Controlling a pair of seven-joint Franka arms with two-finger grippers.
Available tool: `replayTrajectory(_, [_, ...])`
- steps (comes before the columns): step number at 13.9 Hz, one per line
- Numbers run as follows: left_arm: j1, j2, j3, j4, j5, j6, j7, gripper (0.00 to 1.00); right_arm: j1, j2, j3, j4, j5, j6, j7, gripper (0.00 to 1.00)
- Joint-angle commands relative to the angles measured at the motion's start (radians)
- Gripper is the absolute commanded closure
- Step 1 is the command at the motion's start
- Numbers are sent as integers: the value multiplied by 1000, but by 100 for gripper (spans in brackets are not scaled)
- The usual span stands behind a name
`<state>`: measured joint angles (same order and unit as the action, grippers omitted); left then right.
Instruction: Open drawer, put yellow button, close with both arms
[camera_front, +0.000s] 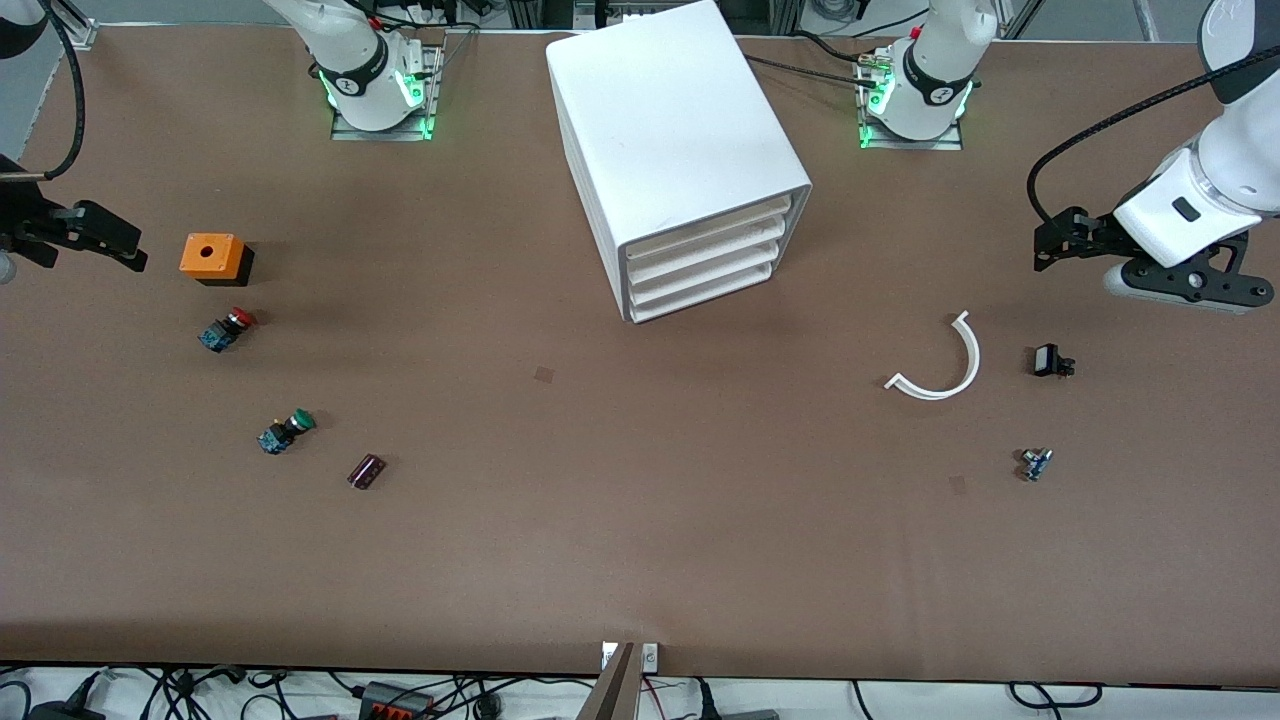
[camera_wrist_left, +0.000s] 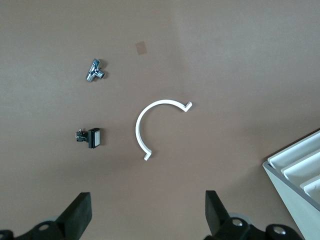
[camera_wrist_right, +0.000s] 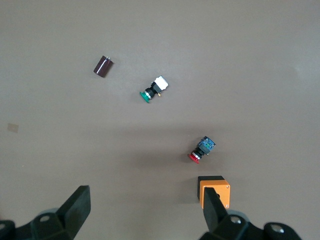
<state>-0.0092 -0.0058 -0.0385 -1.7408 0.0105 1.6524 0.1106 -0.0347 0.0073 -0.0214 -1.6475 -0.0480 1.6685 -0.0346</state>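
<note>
The cabinet (camera_front: 680, 160) stands mid-table; 2 buttons (camera_front: 228, 329) lie toward the right arm's end.

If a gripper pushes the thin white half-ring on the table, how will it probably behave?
The thin white plastic half-ring lies flat on the brown table, so it would probably slide or spin, not roll. Its slender open arc looks light and may flex if squeezed.
</note>
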Motion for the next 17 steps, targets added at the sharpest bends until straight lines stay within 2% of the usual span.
replayTrajectory(1, [0,-8,3,12,-15,-20,17,0,6,-9,-3,-11,-10,0,-10,0])
replayTrajectory(17, [1,-8,3,11,-12,-26,8,0,6,10,-3,-12,-3,-9,-18,0])
